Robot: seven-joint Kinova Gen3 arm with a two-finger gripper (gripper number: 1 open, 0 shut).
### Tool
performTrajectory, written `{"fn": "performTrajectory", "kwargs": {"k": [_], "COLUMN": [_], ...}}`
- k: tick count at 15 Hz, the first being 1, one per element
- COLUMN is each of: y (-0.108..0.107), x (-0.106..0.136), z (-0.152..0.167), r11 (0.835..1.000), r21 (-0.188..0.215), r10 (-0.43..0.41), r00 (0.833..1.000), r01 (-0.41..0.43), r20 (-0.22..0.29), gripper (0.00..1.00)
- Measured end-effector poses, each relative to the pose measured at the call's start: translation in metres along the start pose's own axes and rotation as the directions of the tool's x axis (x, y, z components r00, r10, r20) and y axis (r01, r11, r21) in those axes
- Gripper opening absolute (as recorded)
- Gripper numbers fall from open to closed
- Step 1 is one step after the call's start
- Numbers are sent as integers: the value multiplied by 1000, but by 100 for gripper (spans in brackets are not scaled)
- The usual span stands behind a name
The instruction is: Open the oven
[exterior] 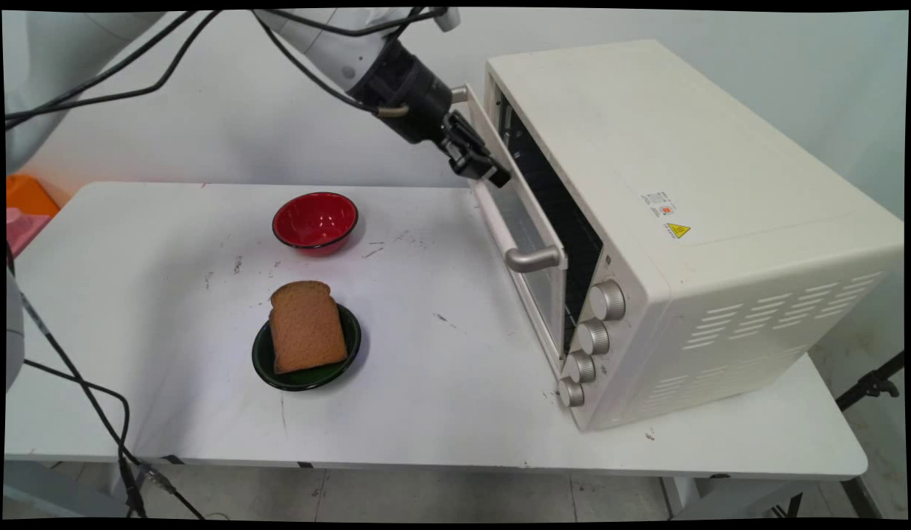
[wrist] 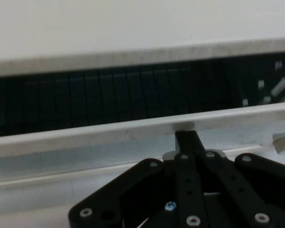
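My black gripper (exterior: pixel 492 173) hangs at the upper far side of the cream toaster oven (exterior: pixel 683 184). Its tips rest against the outer face of the oven door (exterior: pixel 525 243), near the door's top edge and just beside the silver handle (exterior: pixel 532 259). The door stands a little ajar, leaning out at the top. In the hand view the fingers (wrist: pixel 185 138) are pressed together, with the tip against the door's pale rim (wrist: pixel 109 133). Beyond that rim the dark oven interior (wrist: pixel 109 95) shows through the gap. Nothing is held.
A red bowl (exterior: pixel 315 221) sits on the white table (exterior: pixel 168 258) left of the oven. Nearer the front, a slice of brown bread (exterior: pixel 306 326) lies on a dark green plate (exterior: pixel 352 346). Several silver knobs (exterior: pixel 607 299) line the oven's front. Black cables hang at the left.
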Motion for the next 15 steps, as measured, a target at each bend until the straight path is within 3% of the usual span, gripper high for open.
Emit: {"fn": "performTrajectory", "kwargs": {"k": [15], "y": [6], "x": [-77], "z": [-13], "r11": [998], "r21": [60], "r10": [-29], "r00": [999], "r01": [30], "r20": [-19], "gripper": [0]}}
